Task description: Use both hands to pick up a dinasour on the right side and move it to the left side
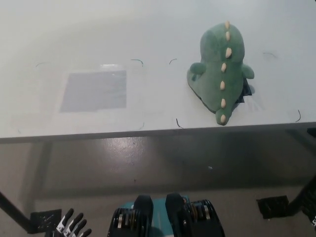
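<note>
A green plush dinosaur with a row of cream spikes down its back lies on the right part of the white table, its tail pointing toward the near edge. Only the fingers of my left hand show at the bottom left, well below the table's front edge; they are spread apart and hold nothing. My right hand just shows at the right edge, low down. Nothing touches the dinosaur.
A pale grey rectangular patch sits on the table's left part, with thin dark corner marks around it and around the dinosaur's area. Below the front edge, dark table legs with foot plates stand on the floor at both sides.
</note>
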`<move>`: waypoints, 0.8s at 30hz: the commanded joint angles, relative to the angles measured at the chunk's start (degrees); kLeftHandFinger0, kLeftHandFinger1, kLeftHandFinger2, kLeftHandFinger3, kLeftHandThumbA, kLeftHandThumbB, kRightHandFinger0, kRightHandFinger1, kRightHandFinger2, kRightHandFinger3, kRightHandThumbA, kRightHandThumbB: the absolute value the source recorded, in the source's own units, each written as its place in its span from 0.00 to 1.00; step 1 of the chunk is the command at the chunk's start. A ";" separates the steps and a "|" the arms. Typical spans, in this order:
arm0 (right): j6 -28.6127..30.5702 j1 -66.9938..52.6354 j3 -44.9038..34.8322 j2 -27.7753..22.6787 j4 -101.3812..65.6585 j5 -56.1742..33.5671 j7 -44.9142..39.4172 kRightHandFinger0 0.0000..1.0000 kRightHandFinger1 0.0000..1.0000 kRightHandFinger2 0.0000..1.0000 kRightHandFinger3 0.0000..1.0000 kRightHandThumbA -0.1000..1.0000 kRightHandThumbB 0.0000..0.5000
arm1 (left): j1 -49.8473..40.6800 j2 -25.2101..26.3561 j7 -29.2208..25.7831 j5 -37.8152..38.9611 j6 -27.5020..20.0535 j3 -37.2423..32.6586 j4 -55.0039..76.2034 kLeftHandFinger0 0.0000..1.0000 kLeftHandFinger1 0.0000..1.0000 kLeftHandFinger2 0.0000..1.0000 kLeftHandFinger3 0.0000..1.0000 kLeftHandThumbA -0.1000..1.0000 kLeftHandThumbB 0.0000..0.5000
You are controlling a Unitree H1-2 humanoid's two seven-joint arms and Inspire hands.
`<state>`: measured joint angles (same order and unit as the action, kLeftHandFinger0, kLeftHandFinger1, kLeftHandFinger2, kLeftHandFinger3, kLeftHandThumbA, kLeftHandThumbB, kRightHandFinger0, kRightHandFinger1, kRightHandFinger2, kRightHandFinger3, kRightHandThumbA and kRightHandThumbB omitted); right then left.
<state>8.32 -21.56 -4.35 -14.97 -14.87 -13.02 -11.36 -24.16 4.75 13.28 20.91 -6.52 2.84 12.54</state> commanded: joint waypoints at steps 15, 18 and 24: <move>-8.06 13.62 -2.91 -3.43 -11.95 -3.36 0.79 1.00 1.00 1.00 1.00 1.00 0.09 | 19.81 0.05 -4.05 -5.12 10.79 -2.17 14.04 1.00 1.00 1.00 1.00 0.96 0.80; -9.81 16.51 -2.96 -3.69 -11.40 -3.75 1.00 1.00 1.00 1.00 1.00 1.00 0.10 | 24.20 -0.42 -4.78 -5.42 12.79 -2.32 13.35 1.00 1.00 1.00 1.00 0.95 0.81; -11.77 22.78 -3.29 -3.28 -8.14 -2.28 1.71 1.00 1.00 1.00 1.00 1.00 0.13 | 33.93 -1.60 -5.81 -6.70 15.44 -3.02 9.22 1.00 1.00 1.00 1.00 0.94 0.69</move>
<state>-1.20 -1.80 -6.77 -17.67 -23.44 -14.91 -10.72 6.01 3.82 9.45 15.98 5.88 0.29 22.61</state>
